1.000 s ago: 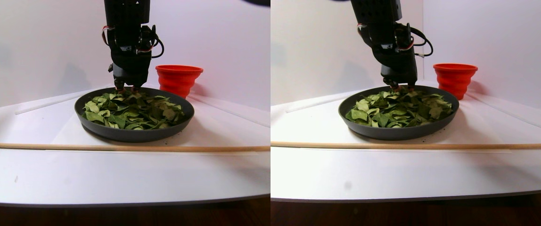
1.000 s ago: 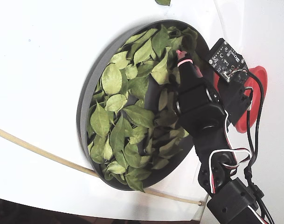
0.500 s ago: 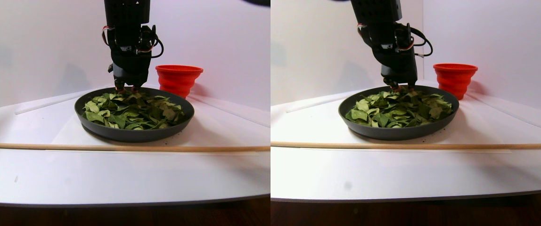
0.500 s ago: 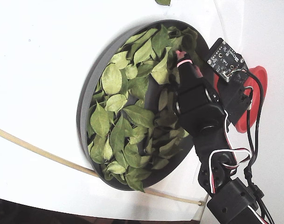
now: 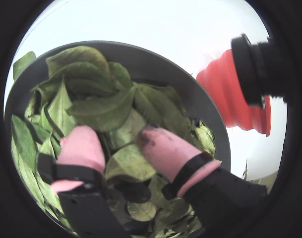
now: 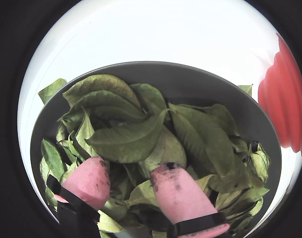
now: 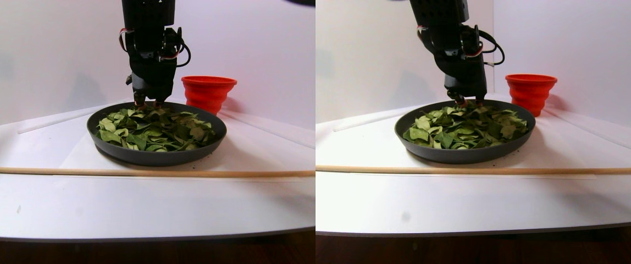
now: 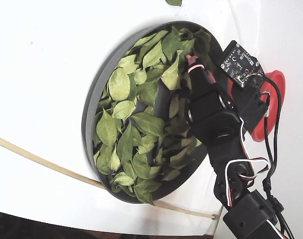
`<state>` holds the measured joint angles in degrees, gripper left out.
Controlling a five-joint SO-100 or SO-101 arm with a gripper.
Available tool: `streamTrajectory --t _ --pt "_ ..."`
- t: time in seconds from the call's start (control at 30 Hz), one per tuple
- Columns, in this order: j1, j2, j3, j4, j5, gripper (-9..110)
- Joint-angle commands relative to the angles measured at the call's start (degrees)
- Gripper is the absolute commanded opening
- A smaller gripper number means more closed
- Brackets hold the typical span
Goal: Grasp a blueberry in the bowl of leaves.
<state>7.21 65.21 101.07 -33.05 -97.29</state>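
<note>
Two pink fingertips (image 6: 183, 196) of the gripper (image 6: 131, 181) stand spread apart, pressed down among the leaves (image 6: 141, 134) with nothing pinched between them. No blueberry shows anywhere. Filling the wide grey bowl (image 8: 91, 99), the leaves lie mostly flat, long axes pointing every which way. Behind the bowl, near its rim, stands a red cup (image 7: 208, 91).

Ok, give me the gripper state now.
Gripper: open, pink fingertips down in the leaves of the bowl, holding nothing visible.
</note>
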Motion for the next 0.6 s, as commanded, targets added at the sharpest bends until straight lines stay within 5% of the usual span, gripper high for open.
streamTrajectory --t 0.0,0.57 --pt "0.9 7.8 0.3 0.2 -0.1 16" --pt "1.2 12.7 5.0 1.0 -0.8 16"
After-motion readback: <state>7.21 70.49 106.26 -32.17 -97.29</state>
